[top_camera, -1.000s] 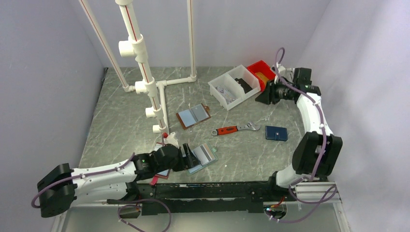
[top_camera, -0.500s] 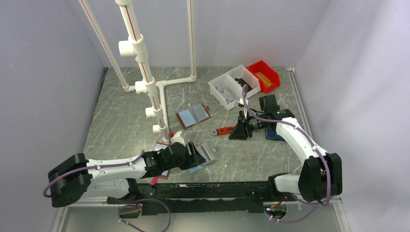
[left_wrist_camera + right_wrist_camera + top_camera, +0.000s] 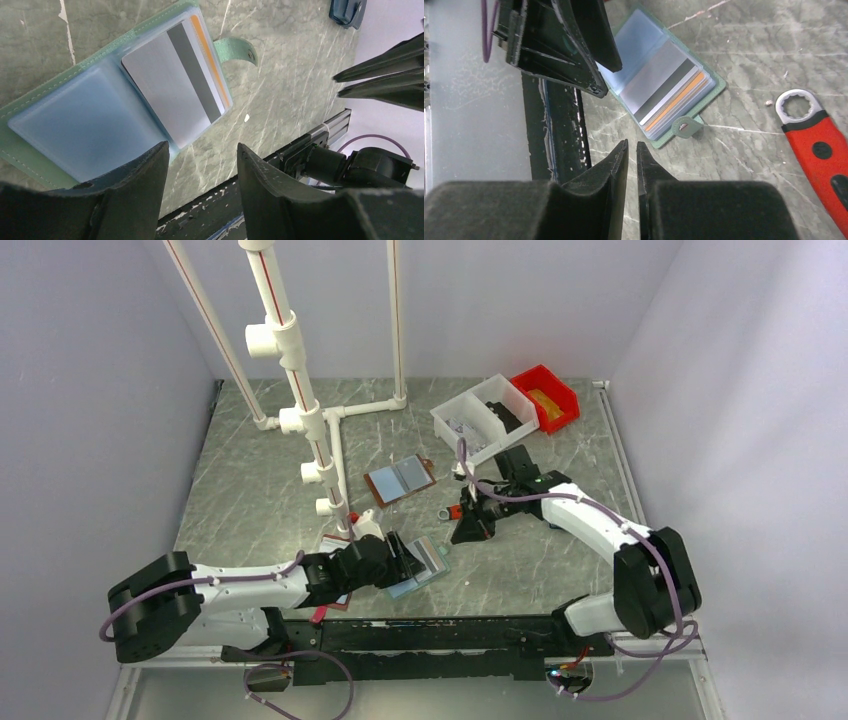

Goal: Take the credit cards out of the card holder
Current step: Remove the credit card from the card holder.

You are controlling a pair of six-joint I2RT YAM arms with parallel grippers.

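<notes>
Grey marbled tabletop point(image 3: 250, 490), seen from above. The left fingers point(image 3: 398, 558) hang spread apart and empty over the near end of the card holder point(image 3: 100, 115). The right fingers point(image 3: 466, 527), drawn almost together and gripping nothing, hover just beyond its far corner. The mint-edged card holder lies open flat near the tabletop's front edge. The credit cards point(image 3: 170, 90), one grey with a dark stripe and one orange-edged, sit tucked in one panel's pocket. A red-handled wrench point(image 3: 819, 145) lies nearby.

I see a grey-green marbled bench point(image 3: 250, 480) boxed in by plain pale walls point(image 3: 500, 300) on three sides, with a white pipe frame point(image 3: 283, 335) standing toward its back.
</notes>
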